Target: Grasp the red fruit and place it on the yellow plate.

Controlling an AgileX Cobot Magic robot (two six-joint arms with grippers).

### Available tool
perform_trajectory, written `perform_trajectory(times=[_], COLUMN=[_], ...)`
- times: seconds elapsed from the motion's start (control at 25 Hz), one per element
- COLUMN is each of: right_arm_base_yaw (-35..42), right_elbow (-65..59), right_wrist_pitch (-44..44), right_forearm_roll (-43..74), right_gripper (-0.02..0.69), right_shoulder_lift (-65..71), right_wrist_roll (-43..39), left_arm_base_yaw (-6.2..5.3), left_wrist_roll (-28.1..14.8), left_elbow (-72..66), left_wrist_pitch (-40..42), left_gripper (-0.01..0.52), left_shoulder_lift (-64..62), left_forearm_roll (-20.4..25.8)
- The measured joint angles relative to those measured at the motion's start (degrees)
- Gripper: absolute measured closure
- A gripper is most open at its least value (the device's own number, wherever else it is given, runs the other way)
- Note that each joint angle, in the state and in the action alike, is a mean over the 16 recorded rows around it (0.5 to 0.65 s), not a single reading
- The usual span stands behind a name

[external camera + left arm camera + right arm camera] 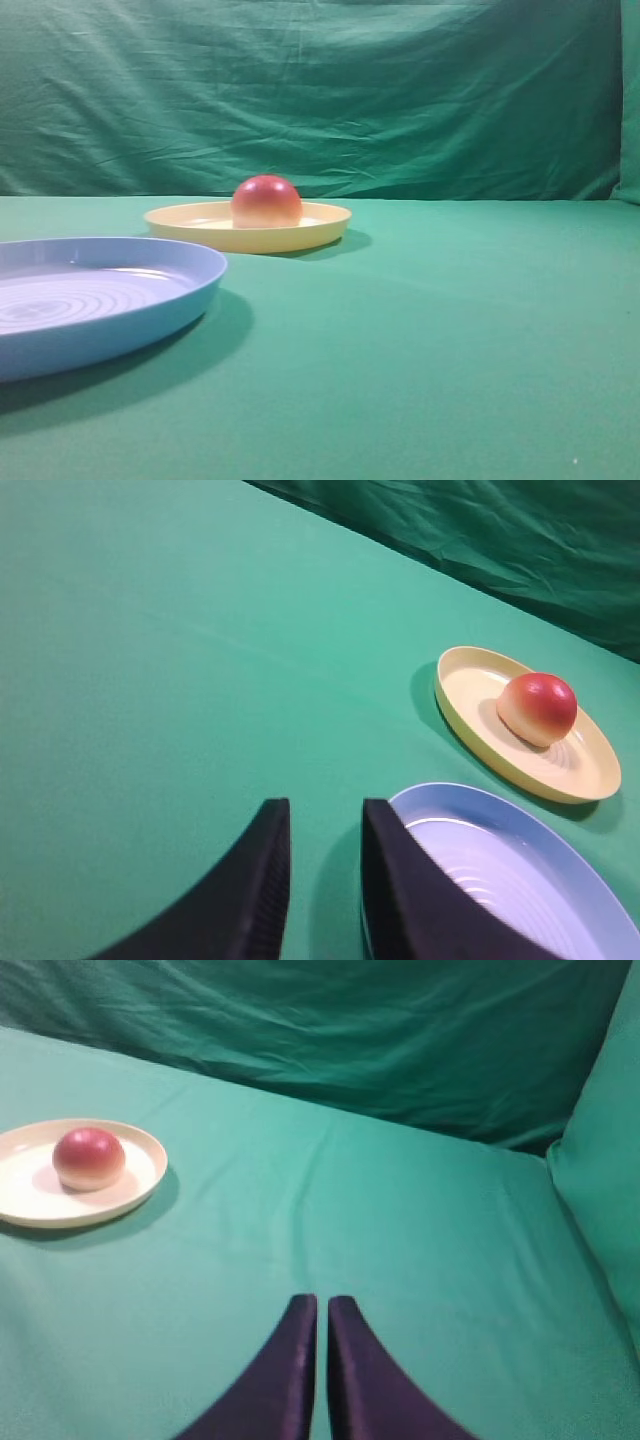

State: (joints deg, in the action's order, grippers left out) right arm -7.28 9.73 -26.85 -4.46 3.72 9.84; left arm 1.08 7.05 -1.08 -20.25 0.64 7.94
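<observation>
1. Exterior high view: the red fruit point(266, 202) sits on the yellow plate point(315, 227), flat base down, a little right of the plate's middle. The plate rests on the green cloth-covered table point(450, 330), towards the back, in front of the wrinkled green backdrop point(320, 90). A light-blue plate point(120, 300) with concentric rings lies nearer the camera at the left, well apart from the yellow plate. No arm or gripper shows in this view.

2. Left wrist view: the left gripper point(324, 825) hangs over bare table just beside the light-blue plate point(470, 810), whose rim runs behind the right finger. Its two dark fingers point(255, 880) stand a little apart with green cloth showing between them, and they hold nothing. Beyond, the red fruit point(538, 707) rests on the yellow plate point(460, 695), near the plate's middle.

3. Right wrist view: the right gripper point(321, 1305) has its dark fingers point(285, 1370) drawn together, only a thin slit between them, with nothing held. It is over bare table, well apart from the yellow plate point(140, 1175) at far left, where the red fruit point(89, 1158) sits.
</observation>
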Motion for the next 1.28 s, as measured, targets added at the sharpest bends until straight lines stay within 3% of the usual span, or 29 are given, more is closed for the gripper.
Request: perform_trajectory(times=[0.44,1.28], right_arm_base_yaw=[4.21,4.47], right_elbow=[-10.56,-11.14], right_wrist_pitch=[4.63,4.96], right_forearm_roll=[-1.52,-1.69], right_gripper=[0.665,0.665], right_shoulder_lift=[-4.39,-4.41], right_wrist_roll=[-0.43,-0.42], left_arm_base_yaw=[0.0,0.0], left_wrist_roll=[0.0,0.0], left_elbow=[0.0,0.0], left_wrist_pitch=[0.0,0.0], left_gripper=[0.357,0.357], left_shoulder_lift=[0.0,0.0], left_forearm_roll=[0.04,0.06])
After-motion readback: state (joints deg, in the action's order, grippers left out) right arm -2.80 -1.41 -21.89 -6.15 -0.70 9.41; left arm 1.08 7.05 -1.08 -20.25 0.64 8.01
